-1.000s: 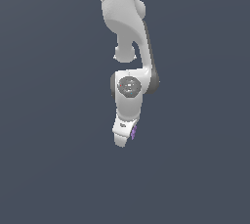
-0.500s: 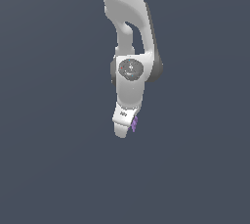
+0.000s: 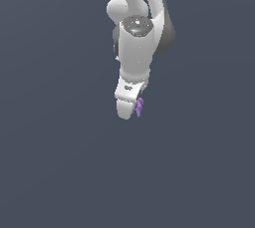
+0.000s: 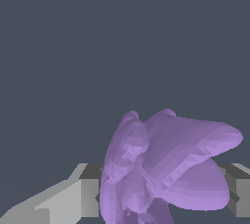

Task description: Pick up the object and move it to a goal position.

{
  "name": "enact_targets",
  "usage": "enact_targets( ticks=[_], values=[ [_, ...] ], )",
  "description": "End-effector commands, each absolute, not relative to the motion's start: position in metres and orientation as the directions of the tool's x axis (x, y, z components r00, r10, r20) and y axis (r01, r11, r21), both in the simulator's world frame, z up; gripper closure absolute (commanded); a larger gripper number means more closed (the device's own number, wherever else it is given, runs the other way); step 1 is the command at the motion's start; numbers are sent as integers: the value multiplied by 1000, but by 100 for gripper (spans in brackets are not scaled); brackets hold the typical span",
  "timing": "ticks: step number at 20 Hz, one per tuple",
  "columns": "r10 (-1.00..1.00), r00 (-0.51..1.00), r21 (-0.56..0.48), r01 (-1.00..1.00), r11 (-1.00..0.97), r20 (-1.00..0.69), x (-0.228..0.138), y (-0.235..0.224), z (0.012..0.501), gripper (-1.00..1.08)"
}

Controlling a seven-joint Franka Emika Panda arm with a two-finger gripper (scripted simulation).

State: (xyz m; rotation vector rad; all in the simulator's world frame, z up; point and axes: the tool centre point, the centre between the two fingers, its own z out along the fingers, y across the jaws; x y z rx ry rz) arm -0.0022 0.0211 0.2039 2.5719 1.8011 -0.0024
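The object (image 3: pixel 139 106) is a small light-purple lumpy thing peeking out beside the tip of my white gripper (image 3: pixel 128 111) in the exterior view. In the wrist view the object (image 4: pixel 166 169) fills the space between my two grey fingers (image 4: pixel 88 193), which press against it from both sides. My gripper is shut on the object and holds it up off the ground. The arm hangs down from above, with the hand pointing downward.
A plain dark grey-blue ground (image 3: pixel 60 172) lies all around. No other objects, containers or edges are in view.
The arm has risen, carrying the object upward with it; the object stays clamped between the fingers.
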Motion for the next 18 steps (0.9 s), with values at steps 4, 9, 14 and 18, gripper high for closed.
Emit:
enact_targets(
  ticks=[4,9,14,18],
  values=[
    [940,341,0,940,-341,-2,-21,25,264,108],
    [940,341,0,940,-341,0,-34,28,309,108],
    [940,341,0,940,-341,0,-43,29,343,108],
    [940,342,0,940,-342,1,-46,30,359,108]
  ],
)
